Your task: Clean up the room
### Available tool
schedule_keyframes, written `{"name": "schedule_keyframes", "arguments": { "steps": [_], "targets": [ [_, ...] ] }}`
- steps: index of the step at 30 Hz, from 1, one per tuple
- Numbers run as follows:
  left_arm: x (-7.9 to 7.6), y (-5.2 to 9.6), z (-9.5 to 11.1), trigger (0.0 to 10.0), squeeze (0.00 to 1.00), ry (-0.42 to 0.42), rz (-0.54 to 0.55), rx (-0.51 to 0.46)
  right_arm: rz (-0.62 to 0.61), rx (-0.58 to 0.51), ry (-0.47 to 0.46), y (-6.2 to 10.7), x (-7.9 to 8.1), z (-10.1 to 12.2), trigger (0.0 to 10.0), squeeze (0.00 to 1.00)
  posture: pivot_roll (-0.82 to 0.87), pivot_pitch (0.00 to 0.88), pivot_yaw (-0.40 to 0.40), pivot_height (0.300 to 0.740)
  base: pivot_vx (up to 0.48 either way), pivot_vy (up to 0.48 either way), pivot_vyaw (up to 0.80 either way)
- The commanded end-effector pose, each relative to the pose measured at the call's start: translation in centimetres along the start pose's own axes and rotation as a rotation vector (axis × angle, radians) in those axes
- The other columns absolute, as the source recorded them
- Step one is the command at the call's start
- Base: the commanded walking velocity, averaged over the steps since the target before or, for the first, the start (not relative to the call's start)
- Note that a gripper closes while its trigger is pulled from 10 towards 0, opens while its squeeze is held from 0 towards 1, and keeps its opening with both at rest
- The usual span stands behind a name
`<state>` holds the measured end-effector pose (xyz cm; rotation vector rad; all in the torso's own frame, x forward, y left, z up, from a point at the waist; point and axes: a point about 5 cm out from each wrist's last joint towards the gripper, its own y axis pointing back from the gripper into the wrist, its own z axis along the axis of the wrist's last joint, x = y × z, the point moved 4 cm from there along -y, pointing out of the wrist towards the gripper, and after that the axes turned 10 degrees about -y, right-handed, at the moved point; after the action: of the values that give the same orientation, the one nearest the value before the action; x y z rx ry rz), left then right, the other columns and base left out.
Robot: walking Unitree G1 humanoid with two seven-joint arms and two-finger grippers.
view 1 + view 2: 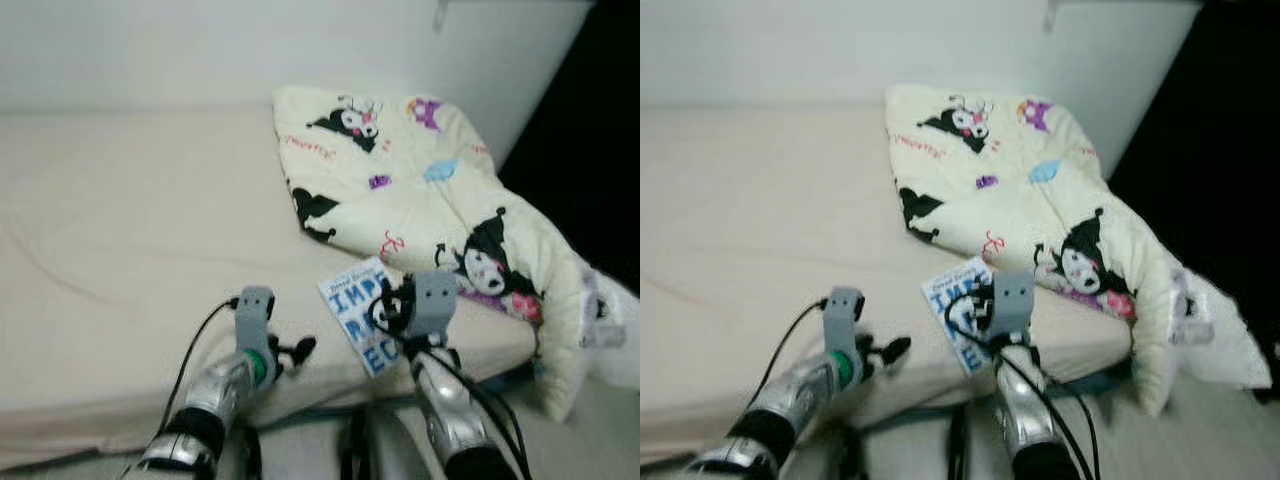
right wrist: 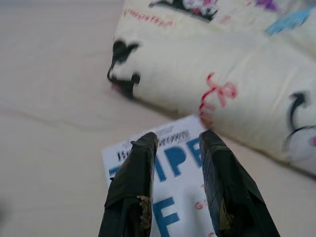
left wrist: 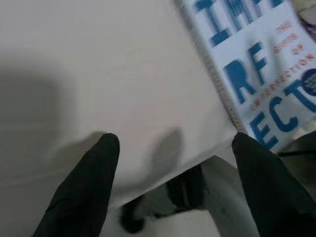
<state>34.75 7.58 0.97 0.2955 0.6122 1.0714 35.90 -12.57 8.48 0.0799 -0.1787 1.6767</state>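
The book (image 1: 358, 312) lies at the bed's (image 1: 120, 260) front edge, touching the crumpled cartoon quilt (image 1: 420, 190). My right gripper (image 2: 177, 148) hovers over its cover, fingers narrowly apart and, I think, not yet gripping; my left gripper (image 3: 175, 148) is spread wide beside it. Tidying looks barely begun: book unlifted, quilt unfolded.

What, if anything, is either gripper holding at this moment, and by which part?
Nothing is held. The left gripper is open above the bed's edge; the right gripper hovers, fingers apart, over the book.
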Motion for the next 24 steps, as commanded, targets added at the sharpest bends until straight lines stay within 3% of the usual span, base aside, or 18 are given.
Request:
{"name": "schedule_keyframes", "arguments": {
  "steps": [1, 6, 10, 11, 15, 17, 18, 19, 21, 22, 24],
  "targets": [
    [-1.0, -0.1, -0.5, 10.0, 0.0, 0.112, -0.059, 0.042, -0.006, 0.041, 0.011, 0.1, -0.4, -0.8, 10.0, 0.0, -0.07, 0.225, 0.022, 0.587, 0.0, 0.0, 0.0],
    [-2.4, -0.5, -0.9, 10.0, 0.0, 0.196, -0.093, 0.076, -0.008, 0.047, 0.041, -0.2, -0.8, -0.7, 10.0, 0.0, -0.07, 0.245, 0.02, 0.587, 0.0, 0.0, 0.0],
    [-3.9, -1.1, -0.1, 10.0, 0.0, 0.282, -0.12, 0.048, 0.004, 0.035, 0.088, -0.3, -1.0, -0.2, 10.0, 0.0, -0.09, 0.264, 0.009, 0.587, 0.0, 0.0, 0.0],
    [-4.9, -1.4, 0.4, 10.0, 0.0, 0.322, -0.151, 0.039, 0.017, 0.034, 0.125, -0.3, -1.1, -0.1, 10.0, 0.0, -0.09, 0.266, 0.005, 0.587, 0.0, 0.0, 0.0],
    [-6.0, -1.6, 1.1, 10.0, 0.0, 0.358, -0.193, 0.017, 0.027, 0.035, 0.168, -0.1, -1.4, -0.2, 10.0, 0.0, -0.11, 0.273, -0.008, 0.587, 0.0, 0.0, 0.0],
    [-7.6, -1.6, 1.9, 10.0, 0.0, 0.376, -0.265, 0.003, 0.001, 0.051, 0.25, 0.4, -2.5, -0.4, 10.0, 0.0, -0.12, 0.272, -0.015, 0.587, 0.0, 0.0, 0.0],
    [-8.4, -1.6, 2.0, 10.0, 0.0, 0.373, -0.299, 0.007, -0.04, 0.068, 0.292, 0.7, -3.9, -0.6, 10.0, 0.0, -0.13, 0.279, -0.019, 0.587, 0.0, 0.0, 0.0],
    [-8.4, -1.6, 2.0, 10.0, 0.0, 0.373, -0.299, 0.007, -0.04, 0.068, 0.292, 0.7, -3.9, -0.6, 10.0, 0.0, -0.13, 0.279, -0.019, 0.587, 0.0, 0.0, 0.0],
    [-9.2, -1.7, 1.7, 10.0, 0.0, 0.367, -0.316, 0.02, -0.105, 0.095, 0.313, 1.2, -6.2, -0.7, 10.0, 0.0, -0.13, 0.279, -0.019, 0.587, 0.0, 0.0, 0.0],
    [-9.2, -1.7, 1.7, 10.0, 0.0, 0.367, -0.316, 0.02, -0.105, 0.095, 0.313, 1.2, -6.2, -0.7, 10.0, 0.0, -0.13, 0.279, -0.019, 0.587, 0.0, 0.0, 0.0],
    [-9.7, -1.9, 1.4, 10.0, 0.0, 0.37, -0.314, 0.029, -0.175, 0.098, 0.336, 1.9, -9.0, -0.1, 10.0, 0.0, -0.15, 0.291, -0.02, 0.587, 0.0, 0.0, 0.0]
  ]
}}
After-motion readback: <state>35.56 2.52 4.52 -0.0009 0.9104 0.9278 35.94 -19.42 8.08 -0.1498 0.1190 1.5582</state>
